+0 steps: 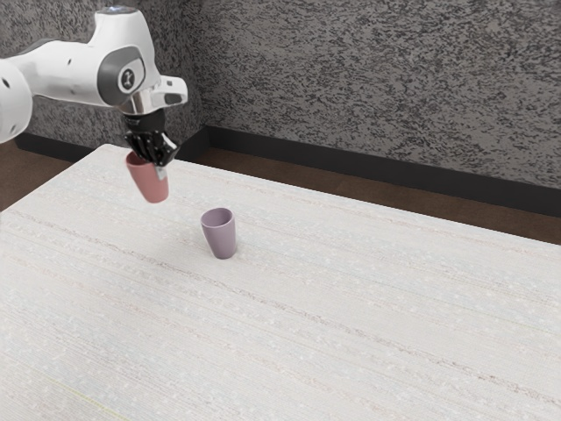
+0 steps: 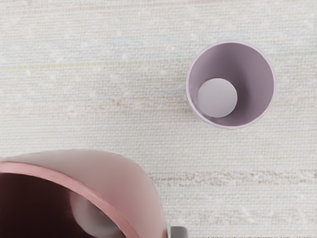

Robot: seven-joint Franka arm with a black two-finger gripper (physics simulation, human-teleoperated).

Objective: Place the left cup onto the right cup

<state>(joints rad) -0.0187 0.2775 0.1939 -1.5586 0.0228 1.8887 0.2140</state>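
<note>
my jaws are closed on the rim of the pink cup (image 1: pixel 147 180), one finger seemingly inside its wall, so it hangs tilted and clear of the worktop (image 1: pixel 351 333), free to travel. the mauve cup (image 1: pixel 218 232) stands upright, mouth up, near it toward the exterior view's right, ready to receive it. the worktop is pale streaked wood; behind it is a rough speckled grey wall (image 1: pixel 368 79) with dark skirting (image 1: pixel 394 171).
</note>
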